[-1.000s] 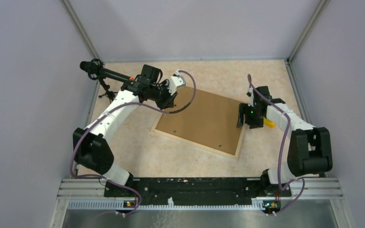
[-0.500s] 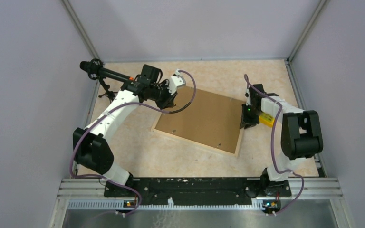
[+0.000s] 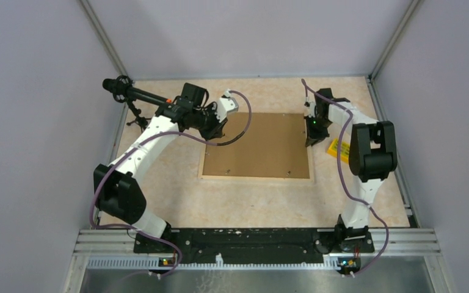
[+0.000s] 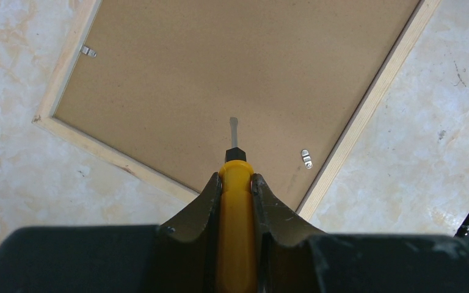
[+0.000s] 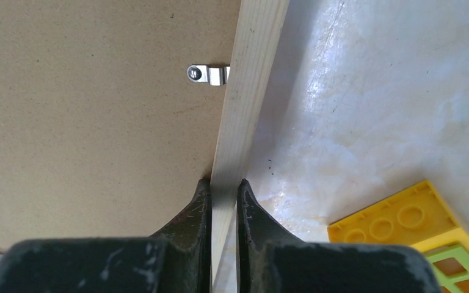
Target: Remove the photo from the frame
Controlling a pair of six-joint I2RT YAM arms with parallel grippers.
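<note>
Pale marbled table [image 3: 250, 201], plain lilac-grey walls [image 3: 238, 36] on three sides, metal posts in the far corners.

Your left tool [image 4: 236, 177] is pressed onto the yellow handle of a screwdriver [image 4: 237, 232]. The short blade points out over the brown board, near a small metal clip [image 4: 306, 158]; you cannot tell whether the tip touches.

Your right tool [image 5: 223, 183] pinches the pale wood edge of the frame [image 3: 256, 146], one finger on the board side, one on the table side. A second clip [image 5: 207, 74] sits just ahead, lapping from that edge onto the board.

Frame lies flat, reverse side up, mid-table between your two arms, its sides roughly square to the table edges. Photo is hidden from view under the board.

Yellow block [image 5: 397, 220] rests on the table just right of the frame, apart from it, a green piece set in its top.
</note>
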